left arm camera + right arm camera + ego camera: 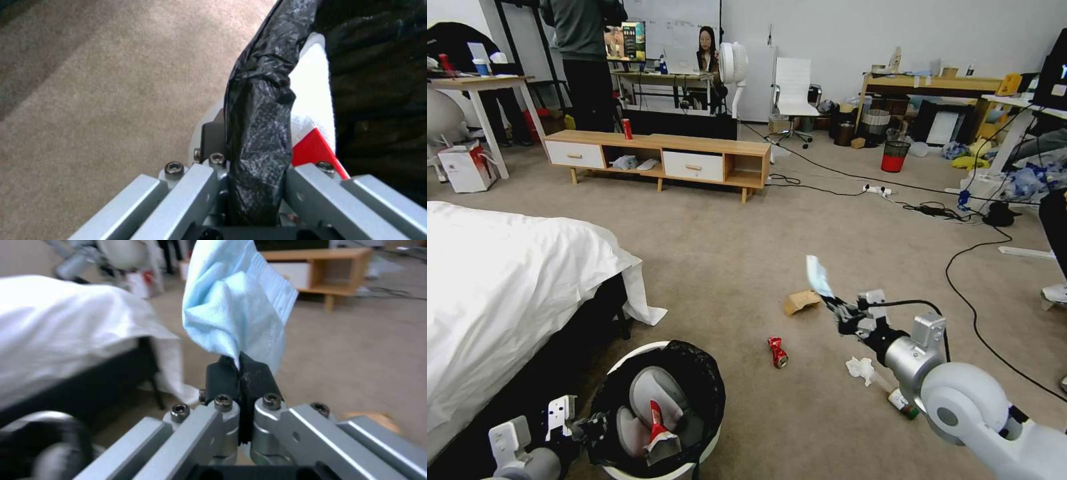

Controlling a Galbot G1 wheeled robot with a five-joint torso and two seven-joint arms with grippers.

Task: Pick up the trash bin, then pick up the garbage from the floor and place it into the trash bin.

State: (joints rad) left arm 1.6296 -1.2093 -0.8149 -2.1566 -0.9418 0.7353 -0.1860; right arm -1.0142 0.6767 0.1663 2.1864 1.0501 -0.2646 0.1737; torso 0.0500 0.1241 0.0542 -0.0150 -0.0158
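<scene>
The round white trash bin (627,360) with its black bag liner hangs at the lower left, with my left gripper (595,427) shut on its rim (258,133). A red-white wrapper (657,430) lies inside it. My right gripper (830,305) is shut on a blue face mask (818,275), held in the air to the right of the bin; the mask (236,303) stands up from the closed fingers (222,373). On the carpet lie a crushed red can (777,352), a brown paper bag (802,301), a white tissue (860,369) and a small green-capped bottle (904,405).
A bed with a white sheet (507,293) fills the left side. A low wooden TV bench (660,157) stands farther back with an upright red can (627,129). Black cables (960,267) run over the carpet at the right. A red mesh wastebasket (894,156) stands far back.
</scene>
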